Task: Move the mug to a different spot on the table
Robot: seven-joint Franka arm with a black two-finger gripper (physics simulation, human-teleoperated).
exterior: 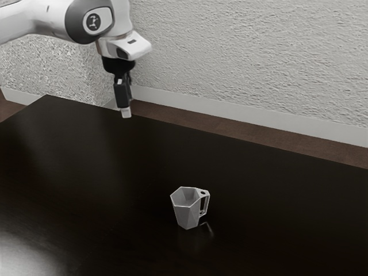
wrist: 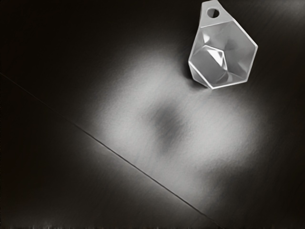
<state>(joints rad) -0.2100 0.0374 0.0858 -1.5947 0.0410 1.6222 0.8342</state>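
A small grey faceted mug stands upright on the dark table, its handle pointing toward the exterior view's right. My gripper hangs high above the table's far edge, well to the exterior view's left of the mug and far from it, with nothing in it. In the wrist view I look down into the open mug, its handle with a round hole pointing away from the hand's shadow on the table.
A rough white wall with a pale baseboard runs behind the table, and a strip of brown floor lies between them. A thin seam crosses the tabletop below my hand.
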